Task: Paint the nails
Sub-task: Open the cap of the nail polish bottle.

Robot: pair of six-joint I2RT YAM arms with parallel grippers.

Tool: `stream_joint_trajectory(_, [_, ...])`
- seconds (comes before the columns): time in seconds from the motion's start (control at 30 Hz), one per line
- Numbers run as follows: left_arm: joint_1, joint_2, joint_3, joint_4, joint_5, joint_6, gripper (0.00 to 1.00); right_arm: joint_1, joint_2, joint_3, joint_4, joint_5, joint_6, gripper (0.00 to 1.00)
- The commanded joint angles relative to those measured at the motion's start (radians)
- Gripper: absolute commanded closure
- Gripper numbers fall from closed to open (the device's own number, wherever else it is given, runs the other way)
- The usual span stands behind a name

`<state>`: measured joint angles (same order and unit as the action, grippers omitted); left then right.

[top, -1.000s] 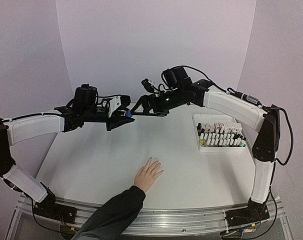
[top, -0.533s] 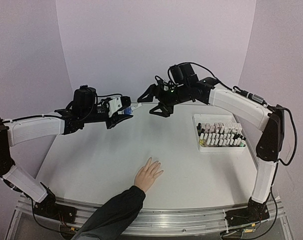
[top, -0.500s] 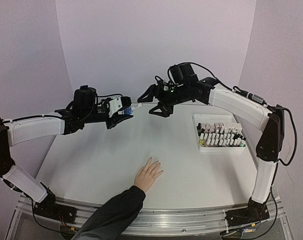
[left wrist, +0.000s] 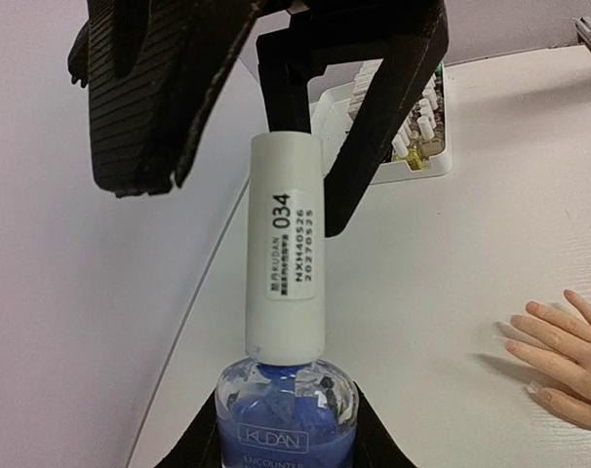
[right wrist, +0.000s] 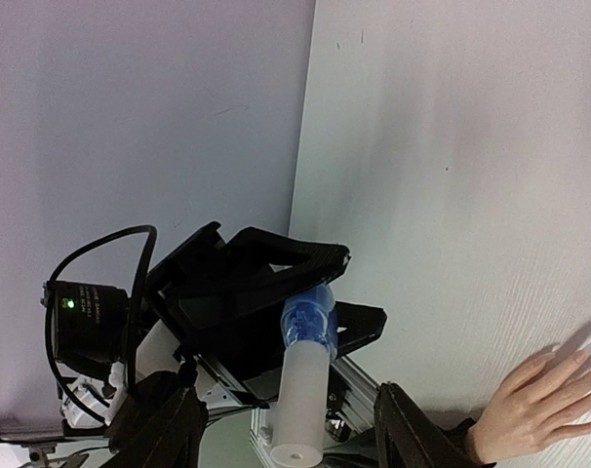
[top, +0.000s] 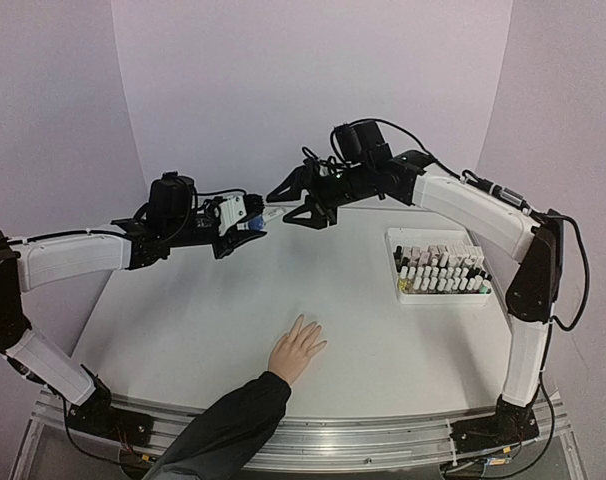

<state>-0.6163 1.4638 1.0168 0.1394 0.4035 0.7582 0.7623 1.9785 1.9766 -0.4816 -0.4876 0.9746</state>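
The left end effector (top: 245, 226) gripped a blue polish bottle (left wrist: 286, 429) above the tabletop's (top: 183, 320) far edge. The right end effector (top: 286, 204) stood part open astride its white cap (left wrist: 286, 263), gaps either side. The nails (left wrist: 535, 388) lay on a flat hand (top: 297, 348) near the front edge.

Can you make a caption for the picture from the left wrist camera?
The left claw holds a blue polish bottle while the right claw, open, straddles its white cap; a hand rests nearby.

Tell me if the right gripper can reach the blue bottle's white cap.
Probably yes: the right gripper has open jaws straddling the white cap, nothing between, and the left gripper holds the blue bottle.
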Motion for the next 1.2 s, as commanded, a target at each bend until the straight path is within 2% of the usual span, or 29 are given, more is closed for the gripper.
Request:
stream_joint_trajectory(0.0, [-0.003,0.012,0.045,0.018,-0.010,-0.017,1.00,0.008,-0.009,-0.020,-0.004,-0.018,0.012,0.49])
stream_joint_trajectory(0.13, [-0.004,0.012,0.044,0.017,0.003,-0.016,1.00,0.012,0.015,0.003,-0.006,-0.026,0.006,0.52])
stream_joint_trajectory(0.33, [-0.004,0.012,0.048,0.011,0.010,-0.008,1.00,0.012,0.039,0.021,-0.011,-0.040,-0.003,0.73])
stream_joint_trajectory(0.47, [-0.003,0.012,0.048,0.008,0.009,-0.008,1.00,0.012,0.045,0.024,-0.012,-0.050,-0.003,0.82])
stream_joint_trajectory(0.6, [-0.004,0.007,0.041,0.008,0.017,-0.005,1.00,0.012,0.051,0.024,-0.014,-0.044,-0.011,0.81])
stream_joint_trajectory(0.67, [-0.003,0.005,0.038,0.008,0.018,-0.001,1.00,0.012,0.056,0.024,-0.014,-0.041,-0.011,0.72])
stream_joint_trajectory(0.73, [-0.003,0.002,0.036,0.008,0.019,0.002,1.00,0.012,0.058,0.028,-0.014,-0.034,-0.013,0.71])
stream_joint_trajectory(0.93, [-0.004,0.000,0.036,0.008,0.020,-0.002,1.00,0.012,0.066,0.049,-0.014,-0.041,-0.016,0.87])
stream_joint_trajectory(1.03, [-0.004,-0.001,0.036,0.002,0.025,-0.007,1.00,0.012,0.062,0.043,-0.015,-0.044,-0.024,1.00])
stream_joint_trajectory(1.17, [-0.003,-0.004,0.053,-0.057,0.090,-0.044,1.00,0.012,0.057,0.057,-0.017,-0.092,-0.133,1.00])
